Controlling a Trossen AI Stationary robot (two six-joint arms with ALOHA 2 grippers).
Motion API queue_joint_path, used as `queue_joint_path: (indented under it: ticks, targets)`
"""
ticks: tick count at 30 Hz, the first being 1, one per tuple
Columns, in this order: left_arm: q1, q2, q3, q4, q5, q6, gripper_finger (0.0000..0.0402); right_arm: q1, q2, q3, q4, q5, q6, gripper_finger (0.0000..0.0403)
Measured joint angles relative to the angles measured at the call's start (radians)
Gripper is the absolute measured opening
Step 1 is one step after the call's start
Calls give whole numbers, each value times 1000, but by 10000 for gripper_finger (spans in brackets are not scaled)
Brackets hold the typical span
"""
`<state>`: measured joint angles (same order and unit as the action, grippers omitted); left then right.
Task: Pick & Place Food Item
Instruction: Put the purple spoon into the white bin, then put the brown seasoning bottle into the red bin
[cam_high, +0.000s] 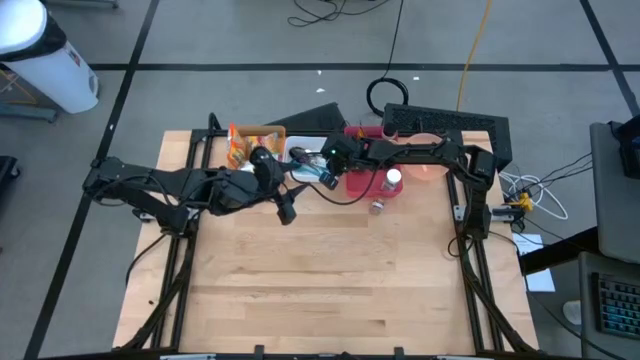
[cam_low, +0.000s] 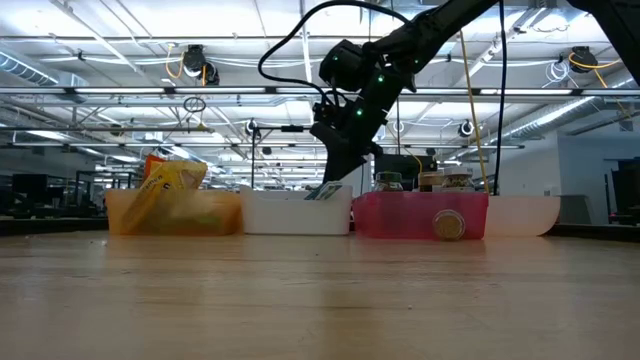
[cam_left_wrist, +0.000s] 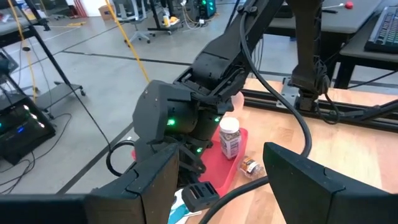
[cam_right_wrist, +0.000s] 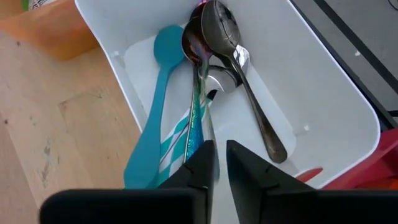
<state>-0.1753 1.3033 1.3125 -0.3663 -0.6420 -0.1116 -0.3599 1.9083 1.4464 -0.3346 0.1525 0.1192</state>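
The right gripper hangs over the white bin at 12 o'clock on the table, its tip down among the cutlery there: a metal spoon, a teal spoon and a striped handle lie bundled directly under it. Whether it is clamped on one of those handles or merely poised on them I cannot tell.

No food sits in that bin. The food is elsewhere: a capped jar stands in the red bin at 1 o'clock, a small jar lies on its side on the bare wood just beside that bin, and an orange snack bag leans in the orange bin at 11 o'clock.

To do this step well, I judge the right arm should lift straight up clear of the bin wall, so nothing snags the spoons, then swing toward 1 o'clock and come down squarely over a jar.

The right arm reaches in from 3 o'clock, stretched long across the red bin, wrist bent steeply downward. The left arm waits folded from 9 o'clock, its left gripper held wide apart and empty, pointing toward 1 o'clock
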Motion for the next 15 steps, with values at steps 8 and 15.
queue_joint_path:
  ticks: [8,15]
  targets:
    - [5,0,0,-18,-47,-2,241,1,0,0,-1,-25,-18,86]
    - [5,0,0,-149,-83,-64,241,1,-43,-2,-68,-135,-99,145]
